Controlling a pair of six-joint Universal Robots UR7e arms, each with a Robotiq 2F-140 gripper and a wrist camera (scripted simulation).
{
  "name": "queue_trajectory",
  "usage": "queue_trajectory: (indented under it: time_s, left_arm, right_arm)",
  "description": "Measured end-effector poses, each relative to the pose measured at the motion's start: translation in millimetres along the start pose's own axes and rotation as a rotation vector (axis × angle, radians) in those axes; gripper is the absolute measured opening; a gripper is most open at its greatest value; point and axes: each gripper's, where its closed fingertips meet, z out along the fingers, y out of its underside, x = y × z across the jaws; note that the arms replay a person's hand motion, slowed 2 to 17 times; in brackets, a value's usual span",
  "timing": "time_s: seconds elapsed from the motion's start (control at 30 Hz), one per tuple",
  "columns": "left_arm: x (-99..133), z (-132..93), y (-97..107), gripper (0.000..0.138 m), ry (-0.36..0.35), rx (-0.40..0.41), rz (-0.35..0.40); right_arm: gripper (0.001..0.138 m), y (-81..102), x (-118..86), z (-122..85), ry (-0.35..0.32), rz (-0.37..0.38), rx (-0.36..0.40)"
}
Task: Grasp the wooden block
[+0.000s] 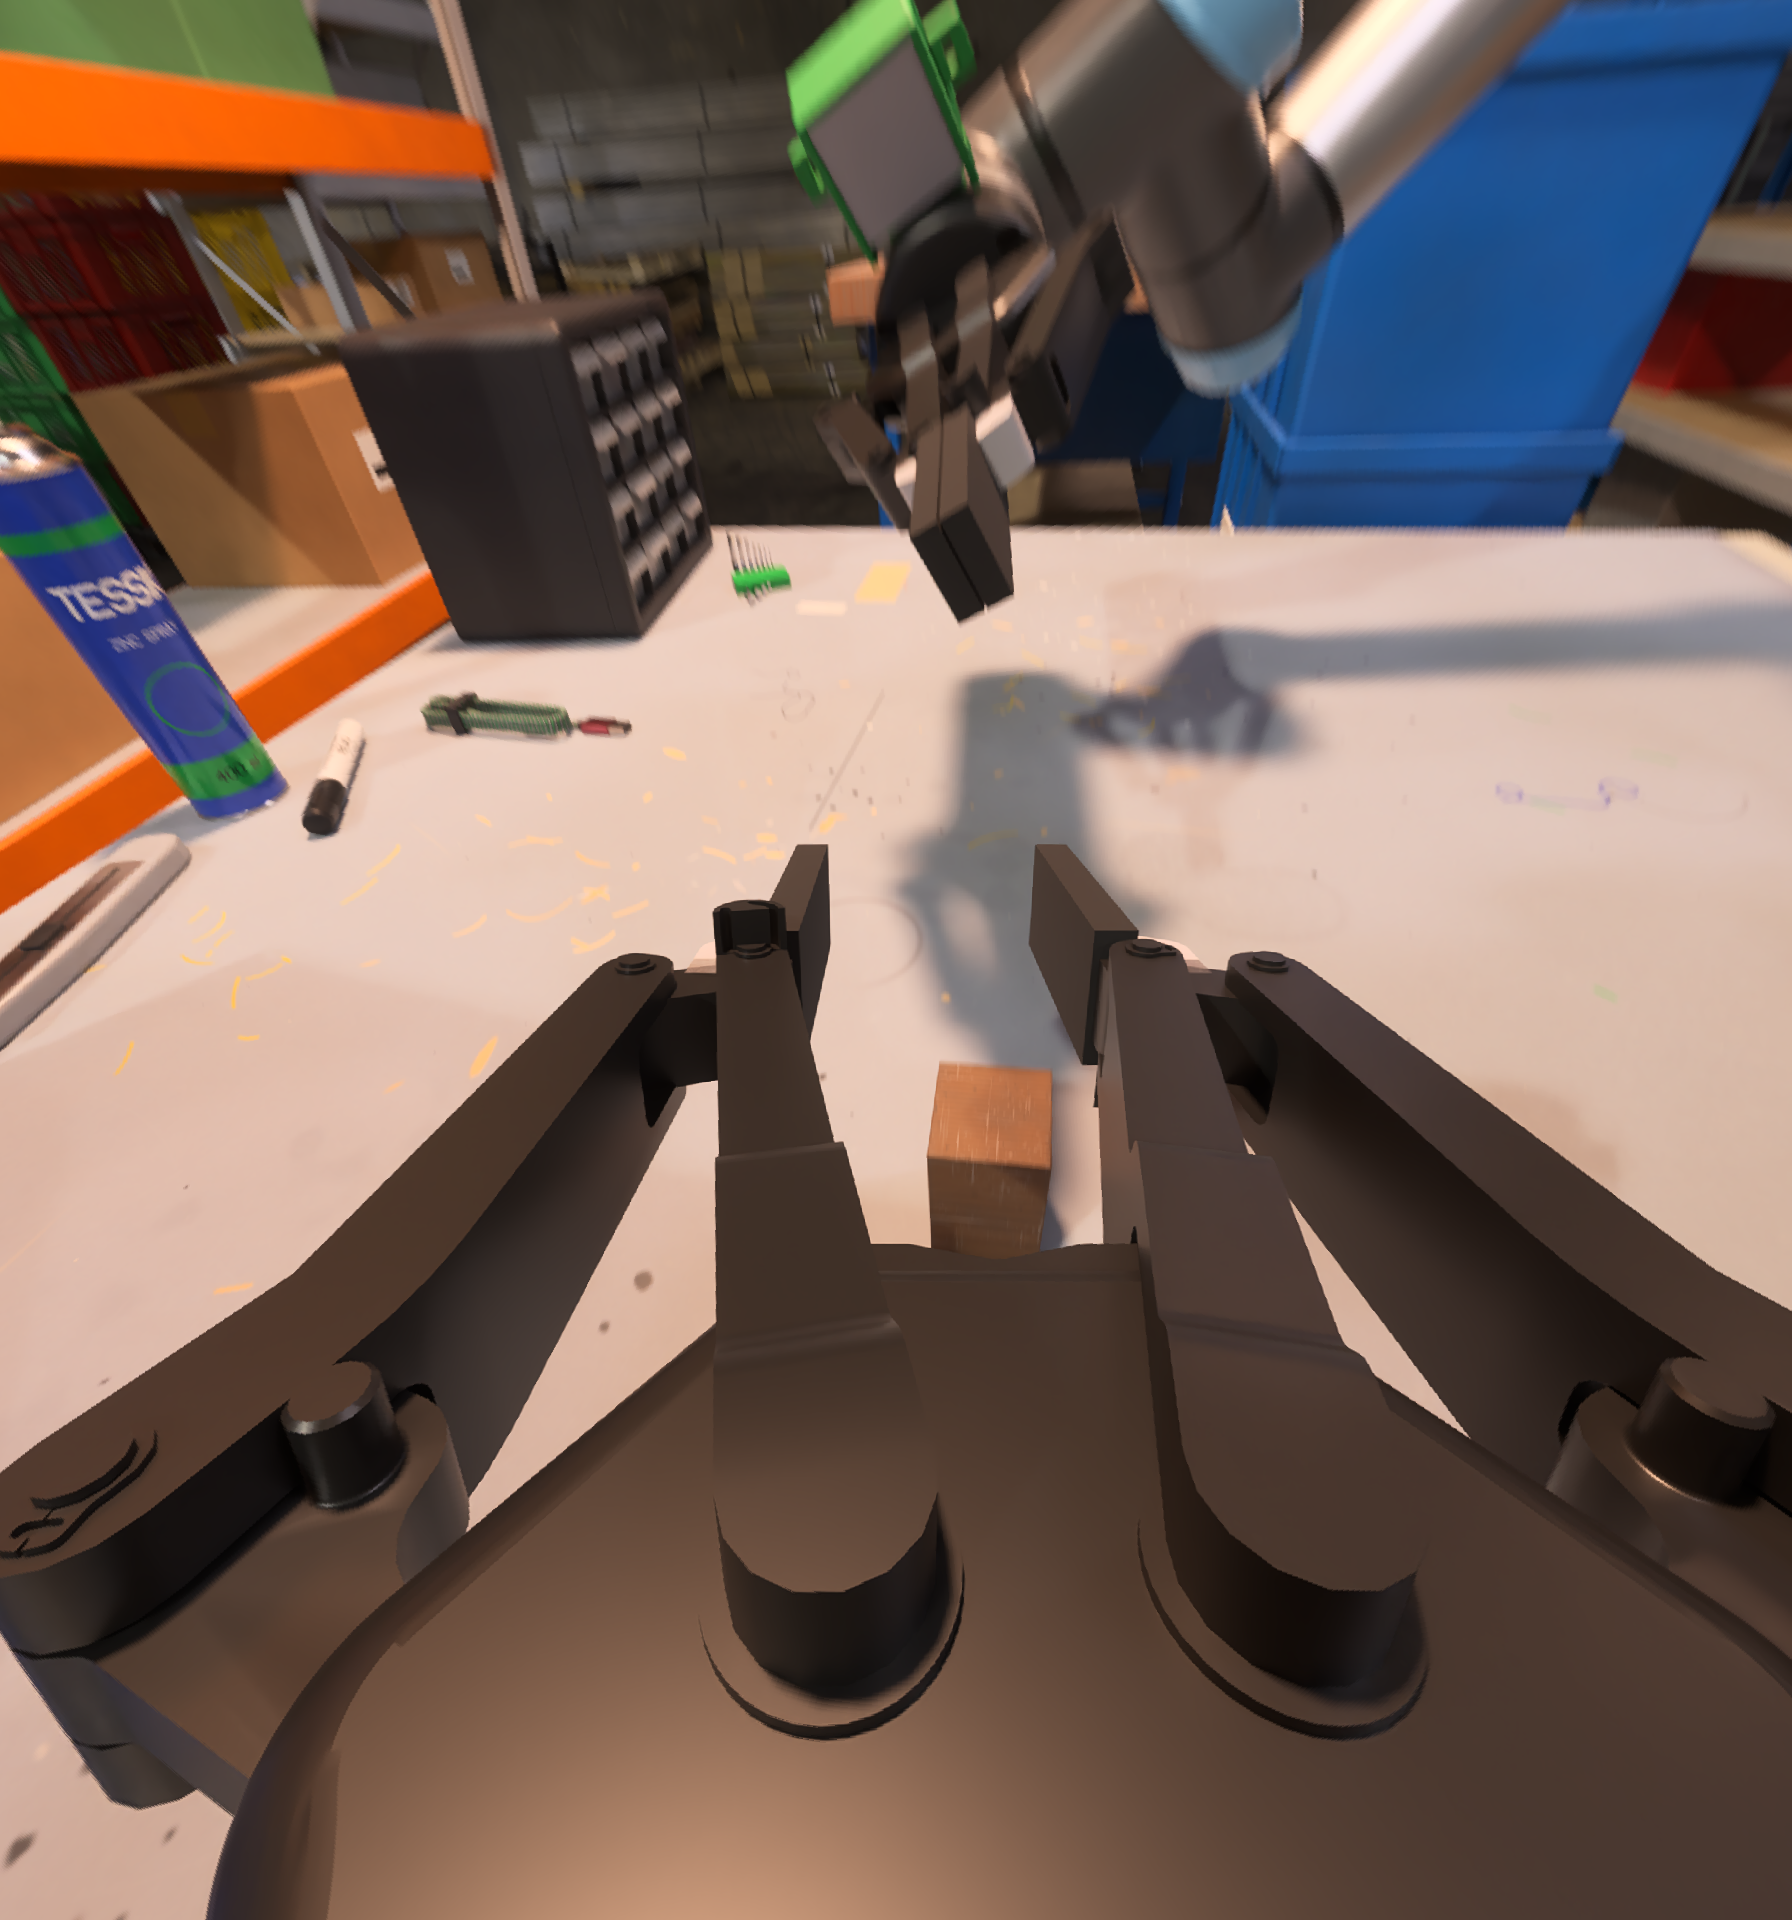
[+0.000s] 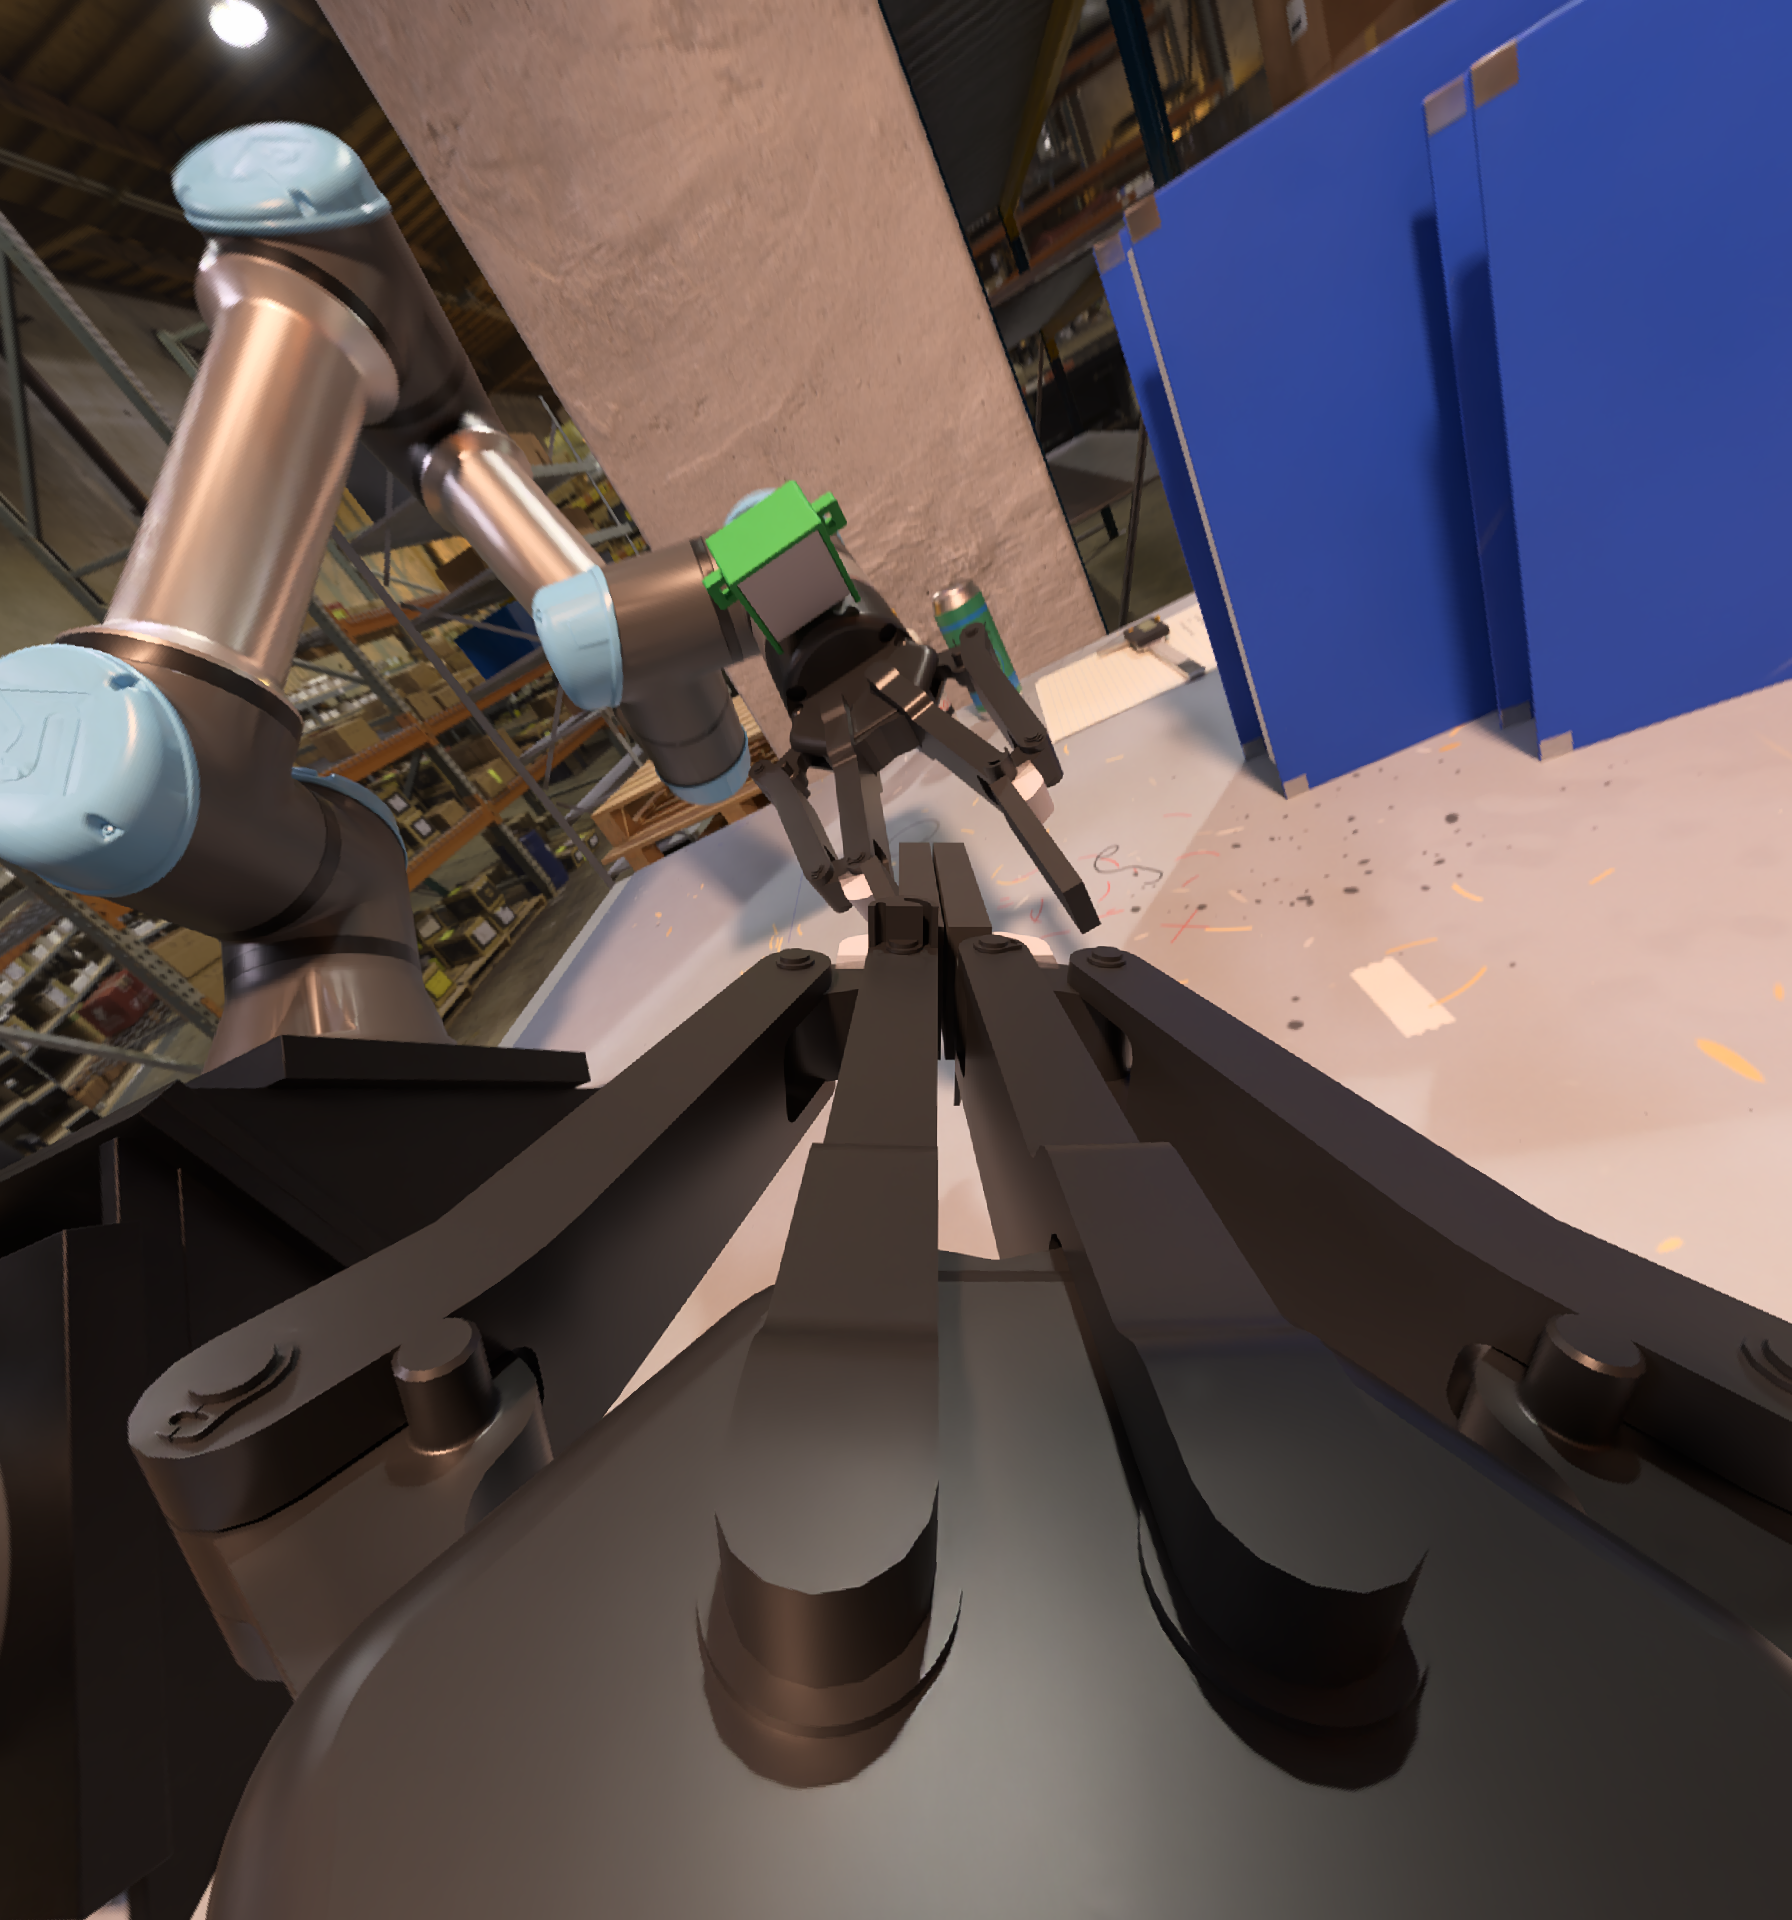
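here, the small brown wooden block (image 1: pixel 991 1158) is standing on the pale grey worktable (image 1: pixel 1443 935), below the left gripper (image 1: pixel 930 909) and seen through the gap between its two dark fingers, nearer the right-hand finger than the left one. the main risk, as i am judging it, is coming from that off-centre placing: if the jaws are coming straight down from here and closing, the right pad is likely to be meeting the block first and pushing it sideways or twisting it before the other pad is arriving, so the grip could be ending up skewed or on a corner. a second worry is that the fingers are still above the block and not yet down around it, so closing them now would be catching nothing. the left gripper is standing partly spread, with a clear gap seen on both sides of the block below, and it is touching nothing that i can see. the right gripper (image 2: pixel 936 883) is hanging above the far part of the table with its fingers pressed together and nothing between them, well apart from the block. a blue spray can (image 1: pixel 113 634) and a black-capped white marker (image 1: pixel 334 774) are lying far off to the left, out of the way.
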Motion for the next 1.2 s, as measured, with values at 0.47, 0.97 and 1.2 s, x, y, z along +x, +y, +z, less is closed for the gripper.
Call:
queue_trajectory:
  time_s: [0.47, 0.97, 1.2]
  left_arm:
    - [20.0, 17.0, 68.9, 0.066, 0.123, -0.272, 0.071]
    - [22.7, 22.6, 77.6, 0.038, 0.064, -0.302, 0.144]
    - [27.1, 23.5, 75.4, 0.038, -0.008, -0.321, 0.192]
  right_arm:
    - [0.001, 37.5, -3.0, -6.3, -0.008, 0.17, -0.185]
    - [0.001, 77.6, -0.3, -7.0, -0.01, 0.324, -0.305]
    - [0.001, 93.1, -3.0, -4.0, -0.013, 0.369, -0.375]
